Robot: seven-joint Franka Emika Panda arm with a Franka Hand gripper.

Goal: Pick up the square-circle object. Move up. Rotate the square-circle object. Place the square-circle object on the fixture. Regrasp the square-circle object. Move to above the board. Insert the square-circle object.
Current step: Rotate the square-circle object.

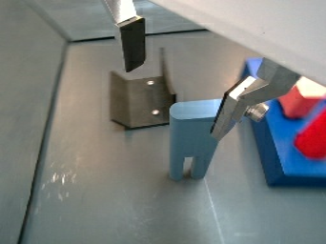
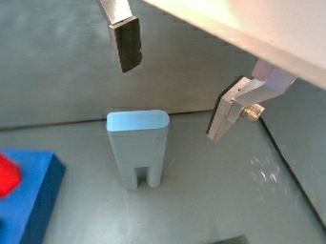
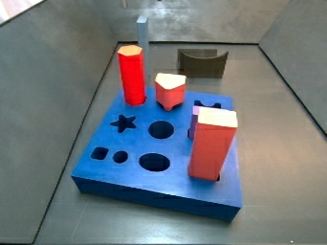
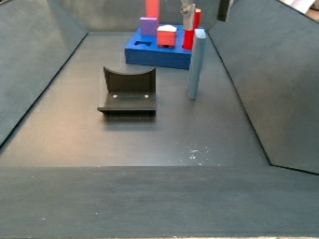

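Note:
The square-circle object [image 1: 192,138] is a slim grey-blue peg standing upright on the floor, with a slot in its lower end; it shows in both wrist views [image 2: 137,148]. In a side view the peg [image 4: 193,56] stands between the fixture [image 4: 129,91] and the right wall, near the blue board [image 4: 159,54]. My gripper [image 1: 182,74] hangs open over the peg's top without touching it, one finger on each side [image 2: 176,76]. Nothing is between the fingers. The fixture [image 1: 140,95] stands just beyond the peg.
On the board [image 3: 153,158] stand a red hexagonal column [image 3: 132,72], a red block with a pale top [image 3: 170,91] and a taller red block [image 3: 213,144]. Grey walls close in the floor on both sides.

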